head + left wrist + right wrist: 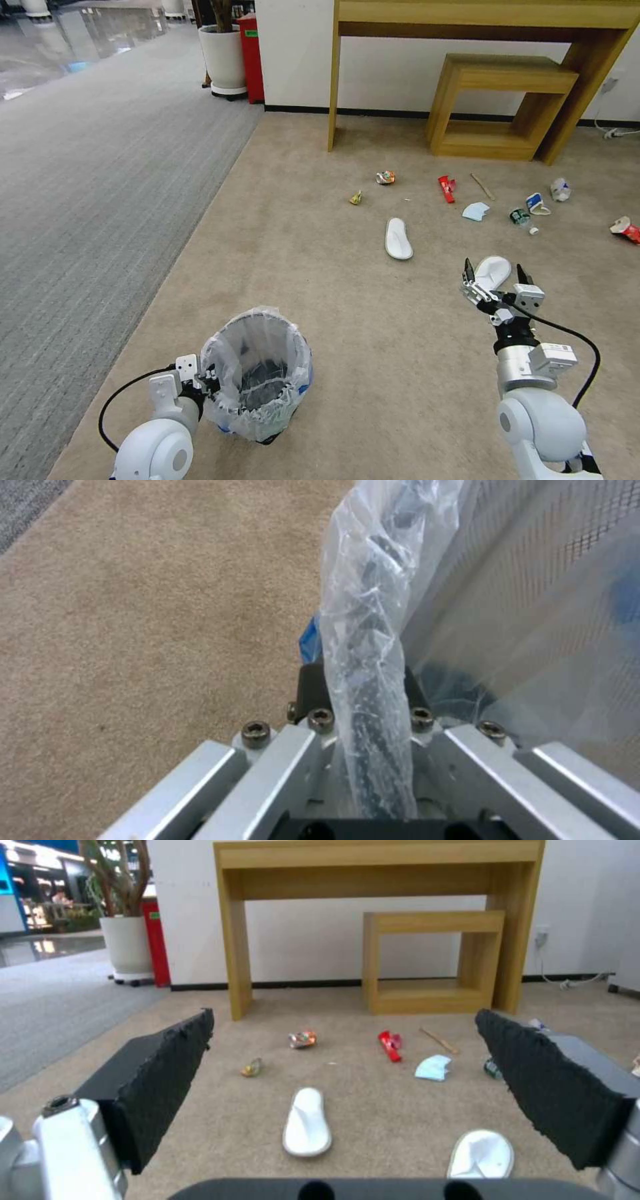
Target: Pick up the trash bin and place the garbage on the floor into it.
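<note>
Bare carpet (373,347) lies open between the bin (257,373) and the right hand (494,275). Two slippers (398,238) lie ahead, other litter (447,189) beyond them, wooden furniture (500,107) behind.

**Even indoor light, soft shadows on the carpet**

Bright, diffuse overhead light falls across the floor (333,220), leaving only faint shadows under the wooden table (480,20). Glare sheens the polished hallway floor (80,40) at far left. The head view bows straight lines near its edges. In the left wrist view, the plastic bag (373,630) sits close and soft, its folds catching pale highlights.
</note>
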Controlling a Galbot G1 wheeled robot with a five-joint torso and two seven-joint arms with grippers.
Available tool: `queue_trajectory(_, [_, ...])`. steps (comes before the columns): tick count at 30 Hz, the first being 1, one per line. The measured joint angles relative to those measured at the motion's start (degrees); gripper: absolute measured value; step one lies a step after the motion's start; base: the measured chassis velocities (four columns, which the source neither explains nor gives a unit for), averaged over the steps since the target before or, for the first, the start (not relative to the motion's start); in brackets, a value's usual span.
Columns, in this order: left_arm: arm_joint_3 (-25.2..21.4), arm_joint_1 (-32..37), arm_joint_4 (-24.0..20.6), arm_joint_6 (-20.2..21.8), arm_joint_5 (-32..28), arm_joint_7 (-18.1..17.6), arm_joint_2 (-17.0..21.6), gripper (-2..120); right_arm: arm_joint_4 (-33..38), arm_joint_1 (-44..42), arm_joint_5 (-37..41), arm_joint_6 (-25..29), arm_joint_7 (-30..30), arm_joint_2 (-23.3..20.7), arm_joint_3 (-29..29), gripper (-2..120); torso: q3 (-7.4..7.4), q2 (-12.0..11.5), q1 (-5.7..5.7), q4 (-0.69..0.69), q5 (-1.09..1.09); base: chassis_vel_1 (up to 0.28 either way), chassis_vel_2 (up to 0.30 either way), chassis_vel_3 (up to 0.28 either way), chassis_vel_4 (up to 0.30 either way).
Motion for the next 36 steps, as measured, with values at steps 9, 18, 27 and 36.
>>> queue_trajectory(9, [0.23, -0.51, 0.70, -0.19, 0.12, 0.17, -0.57, 3, -0.15, -0.35, -0.05, 0.15, 0.01, -0.05, 0.22, 100, -0.01, 0.00, 0.00, 0.01, 0.00, 0.000, 0.000, 0.000, 0.000])
queue_trajectory(18, [-0.41, 0.08, 0.12, -0.48, 1.52, 1.17, -1.39, 3, -0.15, -0.62, -0.04, 0.15, 0.30, -0.12, -0.13, 100, 0.02, -0.02, 0.00, -0.01, -0.06, 0.000, 0.000, 0.000, 0.000])
queue_trajectory(27, [-1.16, 0.48, -0.81, -0.38, 1.37, 1.16, -1.51, 3, -0.06, -0.55, 0.21, -0.16, 0.36, -0.27, -0.33, 100, 0.02, -0.03, 0.00, -0.01, -0.08, 0.000, 0.000, 0.000, 0.000])
queue_trajectory(36, [-2.58, 0.69, -2.79, 0.04, 0.42, 0.85, -1.61, 1, 0.00, -0.52, 0.39, -0.41, 0.39, -0.55, -0.51, 100, 0.02, -0.02, 0.00, 0.00, -0.04, 0.000, 0.000, 0.000, 0.000])
